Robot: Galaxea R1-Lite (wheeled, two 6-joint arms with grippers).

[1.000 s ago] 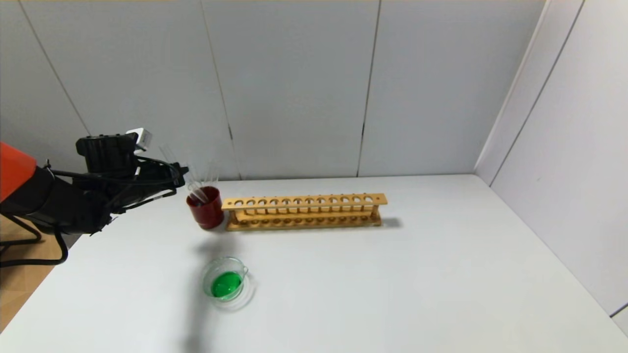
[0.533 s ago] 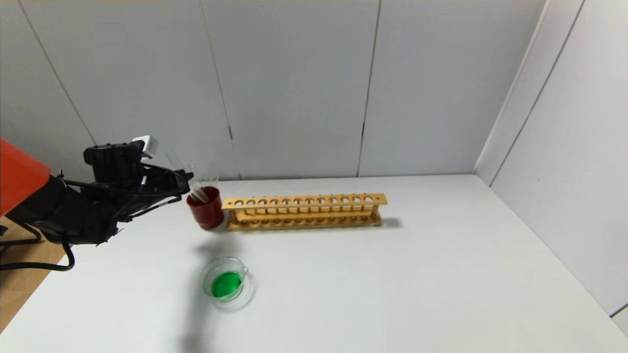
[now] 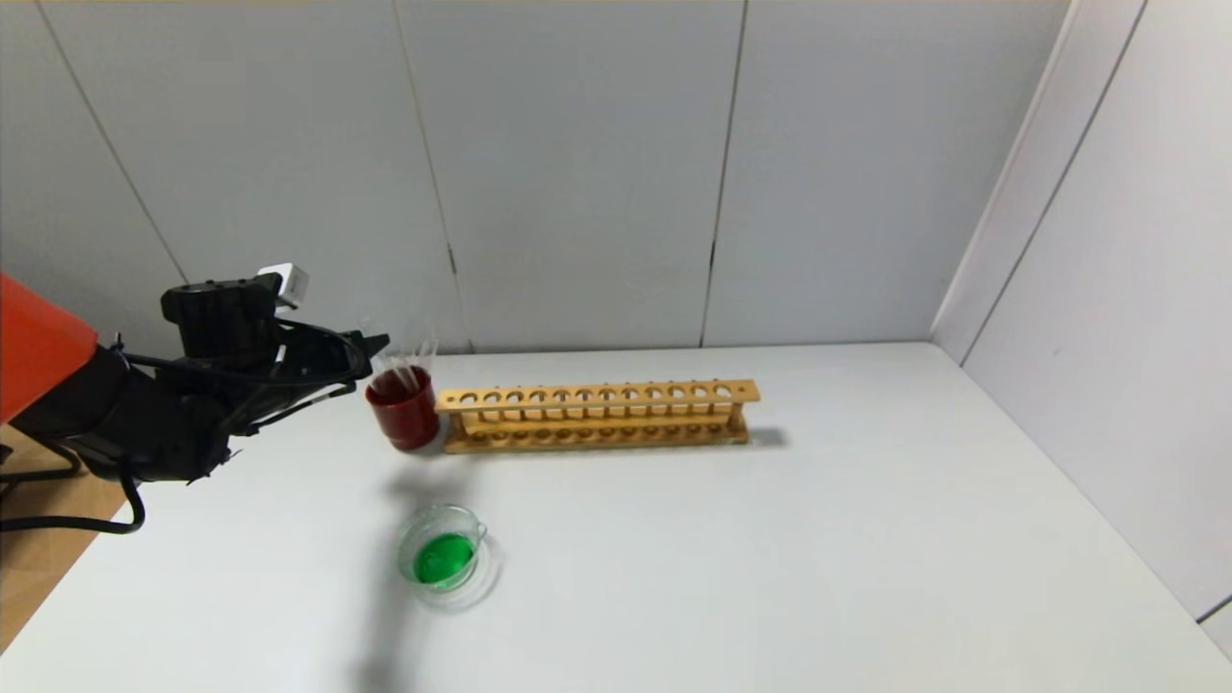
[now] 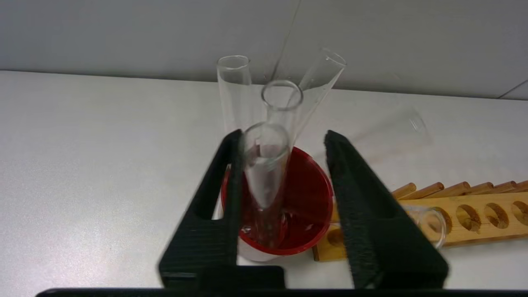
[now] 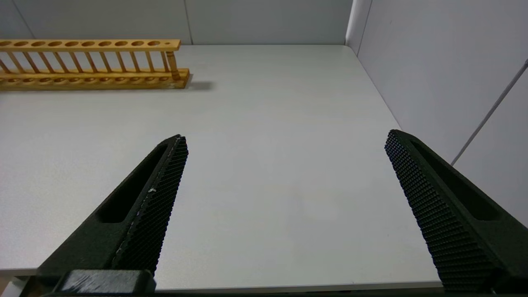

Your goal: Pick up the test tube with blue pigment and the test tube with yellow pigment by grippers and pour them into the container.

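Observation:
No tube with blue or yellow pigment shows in any view. The container (image 3: 445,553) is a low clear glass dish at the table's front left, holding green liquid. My left gripper (image 3: 378,340) is open just left of the dark red cup (image 3: 404,409). In the left wrist view the left gripper (image 4: 282,138) has its jaws apart over the cup (image 4: 307,198). Several empty clear tubes (image 4: 233,95) stand in that cup. One of them (image 4: 264,165) leans against one finger. My right gripper (image 5: 284,138) is open and empty over bare table.
An empty wooden tube rack (image 3: 597,414) stands right of the red cup; it also shows in the left wrist view (image 4: 474,214) and the right wrist view (image 5: 90,62). Grey walls close the back and right. The table's left edge is near my left arm.
The tilted clear tube that stuck up between my left gripper and the red cup has dropped lower into the cup. My left arm moved slightly right toward the cup.

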